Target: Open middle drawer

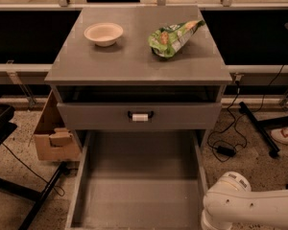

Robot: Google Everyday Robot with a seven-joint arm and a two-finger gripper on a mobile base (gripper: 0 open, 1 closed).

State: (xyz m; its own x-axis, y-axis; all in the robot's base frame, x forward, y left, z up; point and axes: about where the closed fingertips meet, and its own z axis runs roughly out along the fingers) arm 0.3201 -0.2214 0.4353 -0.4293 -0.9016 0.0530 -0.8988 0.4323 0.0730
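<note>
Grey middle drawer [139, 190] stands pulled far out from the cabinet [134, 61] front. We judge the opening step essentially done. Claw is out of view, so we cannot tell its state; only the arm [240, 205] shows, front-right of the cabinet. Next: withdraw without nudging it.

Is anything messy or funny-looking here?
The middle drawer sticks far out, empty. A green snack bag lies on its side on the cabinet top. The gripper is out of view; only the arm shows, lower right.
</note>
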